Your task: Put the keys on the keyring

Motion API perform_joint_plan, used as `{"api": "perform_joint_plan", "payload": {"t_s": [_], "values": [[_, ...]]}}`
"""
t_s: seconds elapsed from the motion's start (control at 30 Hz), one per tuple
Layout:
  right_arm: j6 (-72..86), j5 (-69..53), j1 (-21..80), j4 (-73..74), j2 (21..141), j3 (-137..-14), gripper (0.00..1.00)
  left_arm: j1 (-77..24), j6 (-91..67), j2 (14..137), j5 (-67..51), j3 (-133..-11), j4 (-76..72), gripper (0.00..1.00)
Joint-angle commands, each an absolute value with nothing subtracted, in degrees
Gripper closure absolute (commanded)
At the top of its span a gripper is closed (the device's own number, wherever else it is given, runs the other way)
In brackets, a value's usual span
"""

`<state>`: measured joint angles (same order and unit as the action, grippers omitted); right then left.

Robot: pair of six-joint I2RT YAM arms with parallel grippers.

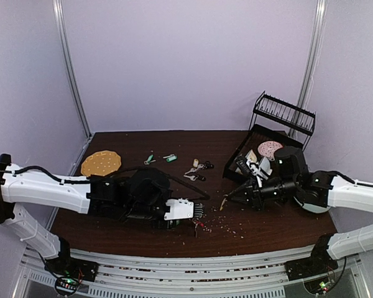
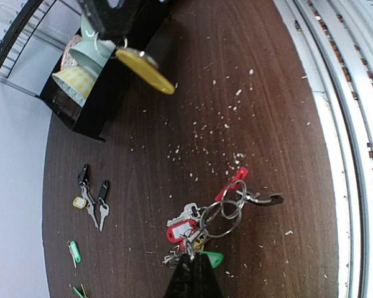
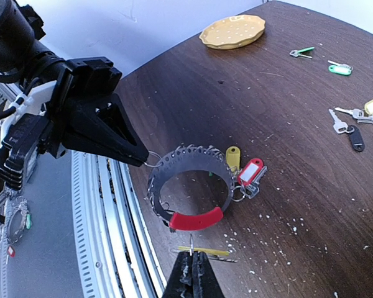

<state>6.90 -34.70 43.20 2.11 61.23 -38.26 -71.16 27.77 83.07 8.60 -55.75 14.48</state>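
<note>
The keyring (image 3: pixel 186 162) is a dark perforated loop with a red arc (image 3: pixel 196 218), held upright just above the table's near edge. My left gripper (image 3: pixel 142 160) is shut on a small ring at the loop's rim; its own view shows the fingers (image 2: pixel 191 256) closed on the bunch. A yellow tag (image 3: pixel 234 158) and a red-tagged silver key (image 3: pixel 251 171) hang from the loop. My right gripper (image 3: pixel 191 253) is shut on the small ring of a yellow-tagged key (image 2: pixel 144 69), close in front of the red arc. More loose keys (image 1: pixel 199 169) and green tags (image 1: pixel 170 158) lie mid-table.
A yellow plate (image 1: pixel 101 162) lies at the back left. A black dish rack (image 1: pixel 285 113) with crockery stands at the back right, behind the right arm. Black-headed keys (image 2: pixel 93 195) lie mid-table. Pale crumbs (image 2: pixel 227 115) are scattered near the front edge (image 1: pixel 193 254).
</note>
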Motion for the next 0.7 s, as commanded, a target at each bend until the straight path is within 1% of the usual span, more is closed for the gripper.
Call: {"api": "perform_joint_plan", "payload": {"t_s": [0.0,0.1,0.2,0.37,0.43,0.5,0.67], "values": [[6.5,-36.8,45.8,2.5,61.3,-40.7,1.00,-71.5,33.4,80.4,0.4,-57.5,14.1,1.00],[6.3,-38.2,47.6,1.8,63.2,-42.5,1.00,-71.5,33.3,79.3,-3.7,-54.8,8.6,1.00],[6.1,-38.7,48.8,3.1,65.7,-44.3,1.00,-71.5,34.2,79.5,-3.2,-52.5,4.2,1.00],[7.9,-41.8,49.9,6.5,68.5,-46.7,1.00,-71.5,36.3,79.4,5.0,-48.5,-7.2,1.00],[7.8,-40.5,49.9,9.0,67.8,-47.0,1.00,-71.6,37.1,80.0,10.6,-45.2,-14.8,1.00],[7.8,-36.5,49.8,11.0,66.6,-47.2,1.00,-71.3,38.0,81.9,16.5,-43.1,-22.7,1.00],[8.4,-32.0,48.9,13.5,64.6,-48.8,1.00,-65.9,34.3,87.5,20.7,-48.5,-23.0,1.00]]}}
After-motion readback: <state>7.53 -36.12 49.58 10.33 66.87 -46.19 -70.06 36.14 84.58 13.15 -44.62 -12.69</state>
